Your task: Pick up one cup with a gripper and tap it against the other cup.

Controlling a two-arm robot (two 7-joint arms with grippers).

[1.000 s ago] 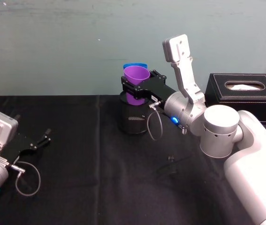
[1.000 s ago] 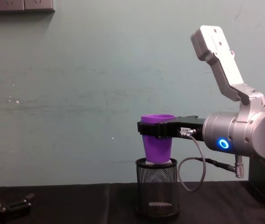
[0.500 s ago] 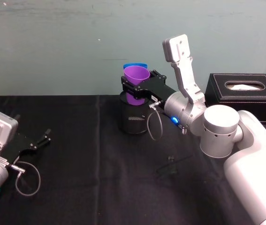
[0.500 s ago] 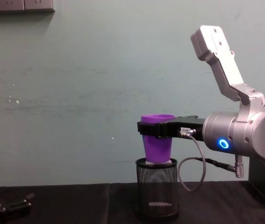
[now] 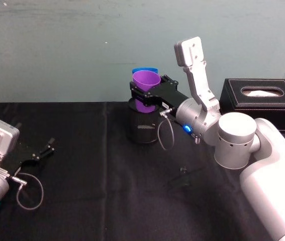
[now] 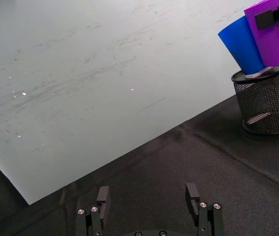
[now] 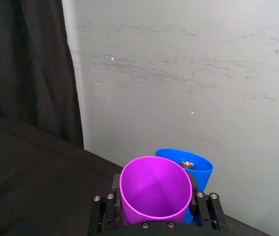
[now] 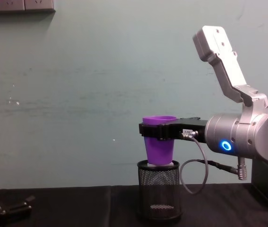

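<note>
Purple cup (image 5: 146,80) is being clamped by the right end effector (image 5: 148,90), blue cup (image 5: 145,70) just beyond it; left end effector (image 5: 50,146) parked open.

A scuffed pale green wall (image 5: 57,50) rises behind the far edge of a tabletop (image 5: 97,191) draped in black cloth, with white sockets (image 8: 25,4) high on the left and a black tissue box (image 5: 263,98) far right.
</note>
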